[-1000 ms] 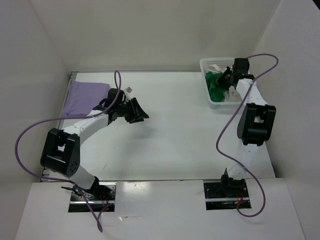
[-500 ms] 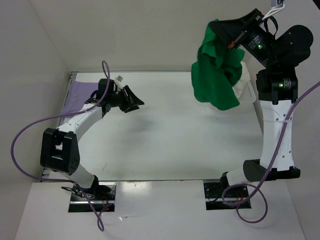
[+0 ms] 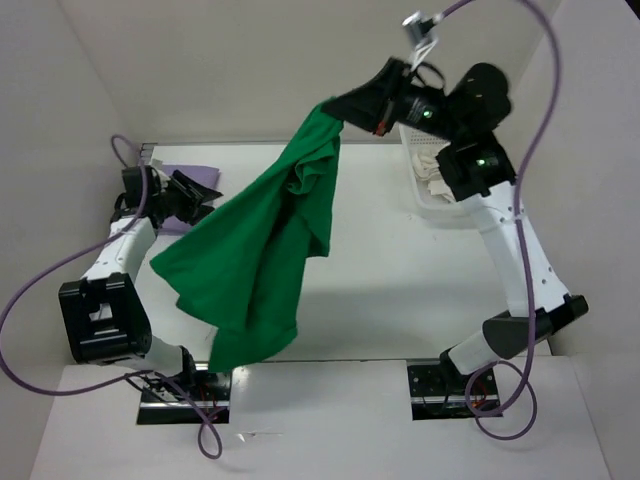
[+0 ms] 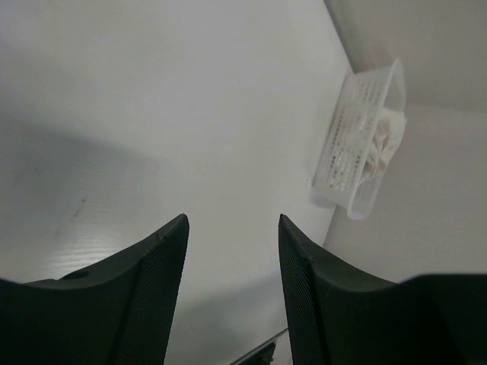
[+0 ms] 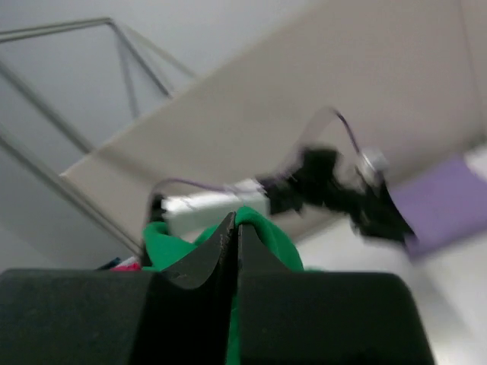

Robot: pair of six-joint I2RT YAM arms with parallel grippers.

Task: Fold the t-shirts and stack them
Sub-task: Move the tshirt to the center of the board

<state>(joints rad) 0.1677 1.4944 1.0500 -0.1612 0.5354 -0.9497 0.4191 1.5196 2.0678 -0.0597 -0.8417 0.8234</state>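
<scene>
Above the table's middle: the green shirt (image 3: 250, 250) hangs in the air, gathered to a narrow bunch at the top and fanning out wide toward the near edge. Whether its lowest hem touches the table cannot be told.
Right gripper (image 3: 338, 104): raised high toward the far side, with its jaws pinched tight on the top of the green shirt. In its own wrist view, green cloth bulges just behind the closed fingertips.
Left gripper (image 3: 193, 195): low at the far-left corner, with its jaws apart and nothing between them.
Lavender shirt (image 3: 205, 172): lies on the table at the far left, mostly hidden behind the left arm.
White shirt (image 3: 432, 166): crumpled inside the white mesh basket (image 3: 410, 135) at the far right.
Step in hand: this appears to be carrying the green shirt over the open table to spread it out. No fold has been made in it yet.
Next move calls for: lowering the cloth so that it lies flat instead of piling up. The left gripper probably needs to catch a free edge, and because the cloth hangs twisted, finding a true corner will be the hard part.
</scene>
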